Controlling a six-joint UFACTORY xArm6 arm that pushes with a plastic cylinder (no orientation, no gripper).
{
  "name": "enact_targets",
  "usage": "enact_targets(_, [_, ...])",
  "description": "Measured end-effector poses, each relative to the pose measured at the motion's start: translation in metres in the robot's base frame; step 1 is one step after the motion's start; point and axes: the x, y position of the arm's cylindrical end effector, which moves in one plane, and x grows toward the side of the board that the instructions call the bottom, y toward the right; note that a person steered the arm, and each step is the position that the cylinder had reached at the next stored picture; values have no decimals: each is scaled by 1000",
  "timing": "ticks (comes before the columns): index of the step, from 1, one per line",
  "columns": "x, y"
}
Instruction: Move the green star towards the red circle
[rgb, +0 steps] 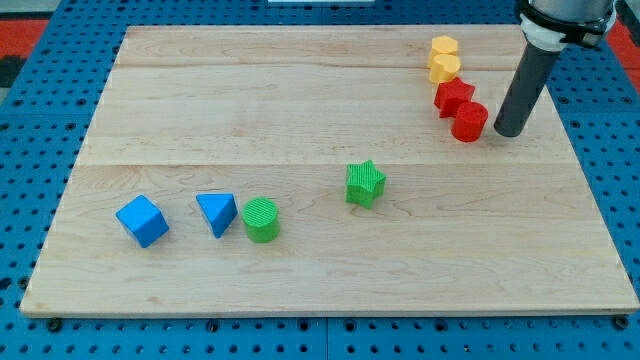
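Green star (365, 183) mid-table (300, 90), alone, well apart from red circle (469, 121) at upper right; my tip (507, 132) just right of red circle, apparently not touching; red star (453, 97) touching circle; no fingers on rig, state n/a.

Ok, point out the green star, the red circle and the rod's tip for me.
green star (365, 182), camera view, middle of its top face.
red circle (469, 120), camera view, its top face, beside the tip.
my tip (507, 133), camera view, the rod's very end, on the view's right of the red circle.
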Motion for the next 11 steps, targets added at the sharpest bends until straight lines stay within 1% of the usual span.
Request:
enact_targets(3, [0, -33])
enact_targets(4, [15, -9])
enact_targets(5, [80, -13])
enact_targets(6, [145, -70])
enact_targets(7, [147, -142])
enact_targets(8, [110, -156])
enact_targets(9, [101, -156])
enact_targets(10, [122, -170])
enact_targets(11, [117, -206])
